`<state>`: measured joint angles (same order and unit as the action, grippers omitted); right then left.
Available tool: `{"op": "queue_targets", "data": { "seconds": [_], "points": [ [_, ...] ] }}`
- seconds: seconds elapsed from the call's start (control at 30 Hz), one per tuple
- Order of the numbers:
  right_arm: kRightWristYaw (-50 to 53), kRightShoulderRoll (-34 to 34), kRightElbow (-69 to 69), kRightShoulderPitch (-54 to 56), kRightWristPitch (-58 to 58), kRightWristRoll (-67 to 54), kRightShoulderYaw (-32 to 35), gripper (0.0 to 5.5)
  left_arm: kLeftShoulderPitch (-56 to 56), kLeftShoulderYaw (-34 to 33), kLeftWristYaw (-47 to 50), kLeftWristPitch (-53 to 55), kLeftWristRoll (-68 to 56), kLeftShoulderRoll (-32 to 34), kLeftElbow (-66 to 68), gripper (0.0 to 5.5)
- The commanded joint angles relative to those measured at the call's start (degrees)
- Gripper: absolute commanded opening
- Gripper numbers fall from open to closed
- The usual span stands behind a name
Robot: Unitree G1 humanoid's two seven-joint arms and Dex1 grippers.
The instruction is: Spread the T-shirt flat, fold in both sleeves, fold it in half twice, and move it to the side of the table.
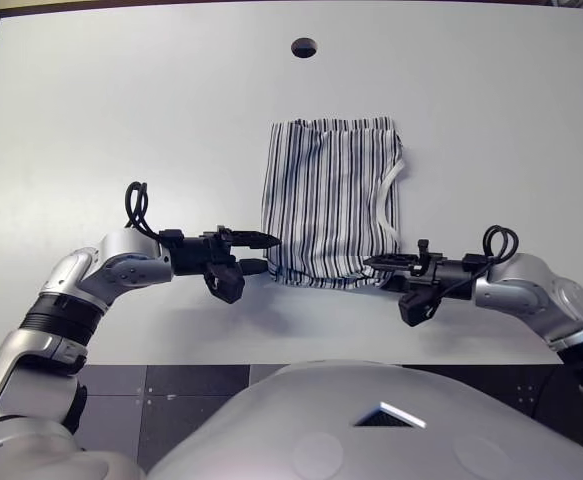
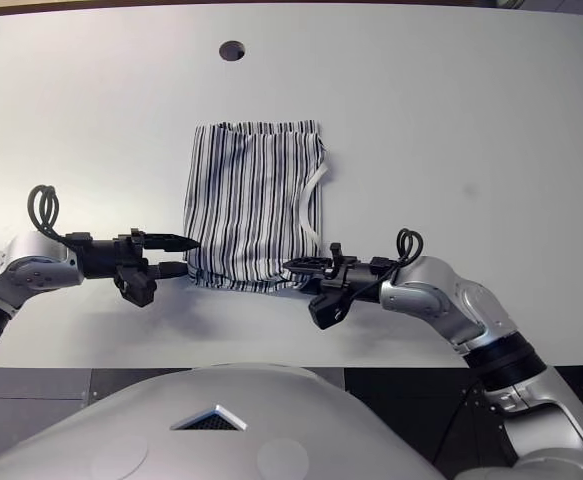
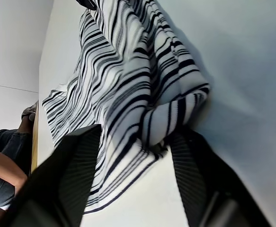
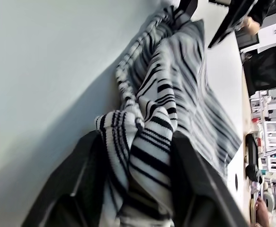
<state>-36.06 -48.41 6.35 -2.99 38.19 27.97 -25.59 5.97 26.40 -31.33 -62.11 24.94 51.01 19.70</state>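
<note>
The striped T-shirt lies folded into a narrow rectangle in the middle of the white table, its white neckband showing at the right edge. My left gripper is at the near left corner, closing on the bunched hem. At the near right corner my right gripper is closing on the thick stack of folded layers. Both near corners look slightly gathered and raised between the fingers.
A round cable hole sits in the table behind the shirt. Bare tabletop extends wide on both sides of the shirt. The table's front edge runs just below both grippers.
</note>
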Motion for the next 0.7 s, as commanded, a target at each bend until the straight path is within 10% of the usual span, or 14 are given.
{"op": "queue_targets", "data": {
  "seconds": [0.03,0.4,0.7],
  "points": [
    [-0.8,-2.1,-1.4,0.0,-1.0,0.3,2.1,1.15,-3.0,4.2,-2.6,1.1,7.1,0.1,3.7,1.82],
    [-2.2,1.4,-0.1,-0.6,0.5,-3.9,0.4,0.11,-7.3,4.3,-0.4,0.0,0.6,-1.3,-1.3,0.17],
    [-5.0,-2.3,2.7,-4.3,-0.5,-10.7,2.2,0.11,-15.1,-0.7,0.3,2.6,-9.4,3.1,-5.1,0.1]
  ]
}}
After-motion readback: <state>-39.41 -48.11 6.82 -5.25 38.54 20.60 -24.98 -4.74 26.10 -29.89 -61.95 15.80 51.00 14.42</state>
